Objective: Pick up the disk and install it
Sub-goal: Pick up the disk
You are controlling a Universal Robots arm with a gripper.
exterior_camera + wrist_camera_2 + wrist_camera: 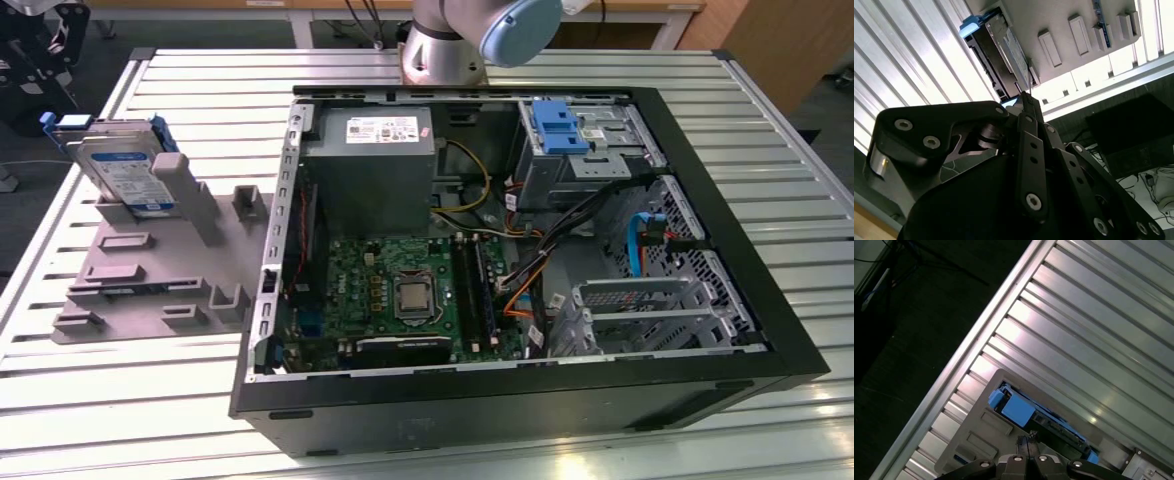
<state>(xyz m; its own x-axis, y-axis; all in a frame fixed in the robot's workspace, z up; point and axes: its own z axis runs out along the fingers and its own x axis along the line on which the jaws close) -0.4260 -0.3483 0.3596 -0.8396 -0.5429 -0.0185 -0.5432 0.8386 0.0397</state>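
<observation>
Starting at the exterior view's left: the disk (123, 172) is parked on edge, leaning back a bit, in a matte grey plastic holder (150, 275) with blocky little tabs and slots. It's a flat silver slab with a white-and-blue label on its face and blue plastic rails along its sides. The holder sits on a table (134, 400) of long ribbed aluminium slats, pretty shiny where the light hits.

Next over is the open computer case (534, 405), a black box frame lying on its side. Inside it, going rightwards:
- a plain grey sheet-metal power supply box (370, 170) with a small white sticker
- below that, the green motherboard (400, 285) with a square silver socket in the middle
- a tangle of yellow, orange and black cables (514, 265)
- a bare blue plastic bracket (554, 125) up at the far side
- a perforated metal drive cage (641, 315) at the right

The arm (461, 40) shows behind the case, brushed silver with a rounded blue cap.

In both wrist views the gripper (1026, 96) (1026, 441) is all black angular linkage bars with round screw heads. Its fingers (1030, 150) are pressed together with nothing between them. The tips point down at the disk (1004, 55) (1044, 419) in its holder (1079, 30) (979, 425); looks clear of it, not touching.
</observation>
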